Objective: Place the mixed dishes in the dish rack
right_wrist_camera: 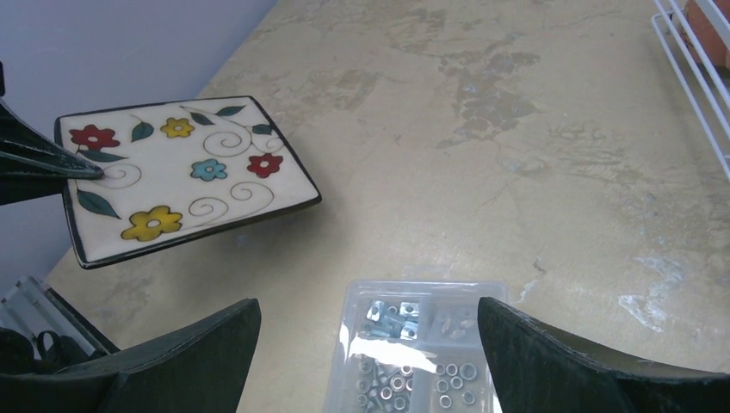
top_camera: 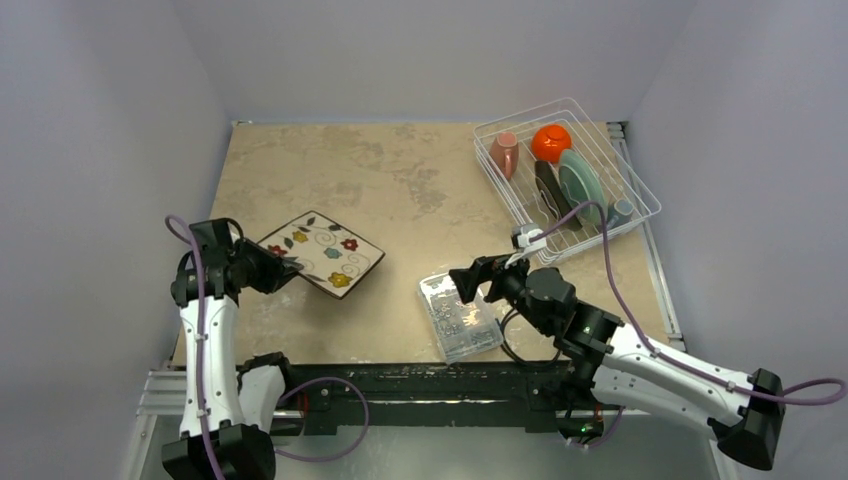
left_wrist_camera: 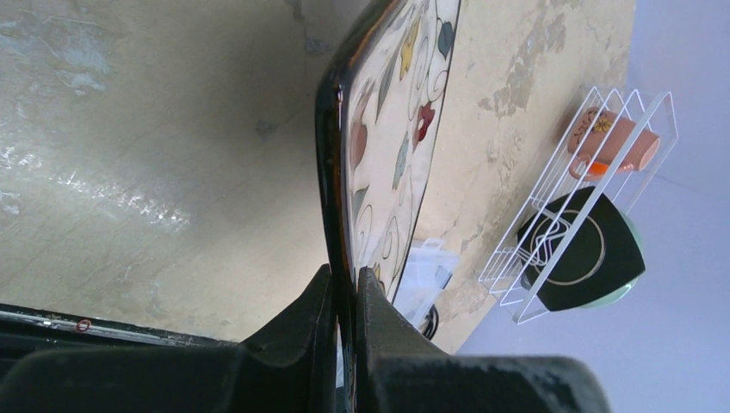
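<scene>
The white floral square plate [top_camera: 322, 254] is held by its left edge in my left gripper [top_camera: 290, 266], which is shut on it and lifts it slightly, tilted, above the table. In the left wrist view the plate [left_wrist_camera: 387, 129] stands edge-on between the fingers of my left gripper [left_wrist_camera: 344, 288]. It also shows in the right wrist view [right_wrist_camera: 172, 176]. The white wire dish rack [top_camera: 640, 195] at the back right holds the pink cup [top_camera: 504, 153], orange bowl [top_camera: 551, 142], pale green plate [top_camera: 582, 185], dark teal plate [top_camera: 552, 195] and grey mug [top_camera: 622, 210]. My right gripper [top_camera: 478, 275] is open and empty.
A clear plastic box of small parts [top_camera: 460, 318] lies right under my right gripper [right_wrist_camera: 368, 305] near the front edge. A black cable [top_camera: 510, 335] coils beside the box. Grey walls close in on both sides. The rack [right_wrist_camera: 689, 60] edge shows at the right wrist view's upper right.
</scene>
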You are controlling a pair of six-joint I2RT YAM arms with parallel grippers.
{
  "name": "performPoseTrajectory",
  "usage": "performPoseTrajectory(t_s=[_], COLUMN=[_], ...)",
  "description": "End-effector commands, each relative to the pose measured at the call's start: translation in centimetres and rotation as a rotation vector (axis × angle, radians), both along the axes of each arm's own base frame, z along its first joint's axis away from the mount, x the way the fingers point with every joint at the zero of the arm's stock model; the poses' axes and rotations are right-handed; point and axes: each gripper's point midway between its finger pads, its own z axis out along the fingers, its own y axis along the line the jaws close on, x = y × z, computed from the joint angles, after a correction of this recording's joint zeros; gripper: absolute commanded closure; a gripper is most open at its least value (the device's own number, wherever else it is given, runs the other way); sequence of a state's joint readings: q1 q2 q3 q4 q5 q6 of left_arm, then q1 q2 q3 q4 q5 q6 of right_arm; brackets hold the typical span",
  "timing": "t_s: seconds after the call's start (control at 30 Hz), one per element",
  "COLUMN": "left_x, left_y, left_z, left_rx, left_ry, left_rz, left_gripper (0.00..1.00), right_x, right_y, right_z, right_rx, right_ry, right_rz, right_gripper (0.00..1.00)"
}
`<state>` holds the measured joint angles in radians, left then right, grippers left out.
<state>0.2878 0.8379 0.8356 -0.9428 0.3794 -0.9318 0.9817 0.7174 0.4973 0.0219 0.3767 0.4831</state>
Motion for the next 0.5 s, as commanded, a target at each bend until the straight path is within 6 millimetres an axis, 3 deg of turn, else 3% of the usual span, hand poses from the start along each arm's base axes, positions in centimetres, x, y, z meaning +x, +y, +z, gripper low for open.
performPoseTrajectory(t_s=[0.0,0.27,0.47], left_x=[2.3,2.4,2.0], left_y=[-2.0,-2.9,-3.6], left_z=[7.1,8.9,9.1], left_rx=[-0.069,-0.121,-0.152], left_ry=[-0.266,-0.286,-0.256], left_rz=[-0.122,-0.163,-0.191], left_gripper=[1.00,1.00,1.00], right_x=[0.2,0.9,1.2], right_y=[-0.3,-0.4,1.8], right_z=[4.0,5.1,7.5], right_rx=[0.030,-0.040,-0.053], right_ry=[-0.076,-0.095,-0.180], right_rz=[-0.002,-0.021,0.070], right_gripper=[0.01,0.01,0.01])
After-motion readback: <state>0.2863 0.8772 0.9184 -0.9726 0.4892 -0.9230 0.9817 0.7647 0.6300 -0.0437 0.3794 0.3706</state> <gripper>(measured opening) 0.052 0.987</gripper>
